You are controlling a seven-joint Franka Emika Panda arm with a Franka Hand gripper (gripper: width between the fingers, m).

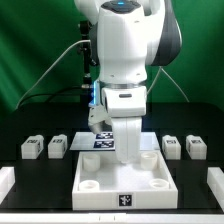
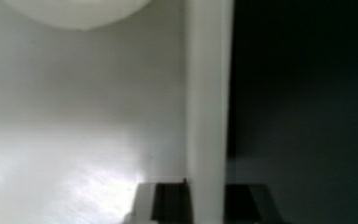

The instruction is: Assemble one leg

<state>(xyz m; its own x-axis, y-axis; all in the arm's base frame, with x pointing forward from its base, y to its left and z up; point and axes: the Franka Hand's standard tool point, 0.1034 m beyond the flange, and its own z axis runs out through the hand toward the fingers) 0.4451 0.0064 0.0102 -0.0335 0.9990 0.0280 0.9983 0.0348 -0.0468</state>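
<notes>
The arm [image 1: 125, 60] stands in the middle of the exterior view and reaches straight down into the big white tray [image 1: 100, 172], which lies on the black table [image 1: 40, 175] near the front edge. The arm's thick white body covers the back part of the tray, but the gripper [image 2: 208, 204] can be seen from this side.

In the wrist view a narrow white wall [image 2: 208, 100] of the tray runs between two dark fingertips [image 2: 165, 203]. A smooth white floor with a round hollow [image 2: 69, 10] lies on one side of the wall, and there is darkness on the other side. The picture is blurred, but the fingers press on this wall.

The four legs are all loose on the table, in one row behind the tray and not touching it. Two are at the exterior view's left [image 1: 30, 148] [image 1: 57, 147] and two at its right [image 1: 170, 147] [image 1: 196, 148], each with a tag on top. None is in the gripper.

The marker board [image 1: 92, 140] lies flat behind the tray (the arm hides part of it). Black cables [image 1: 60, 60] hang before the green curtain [image 1: 30, 60].
</notes>
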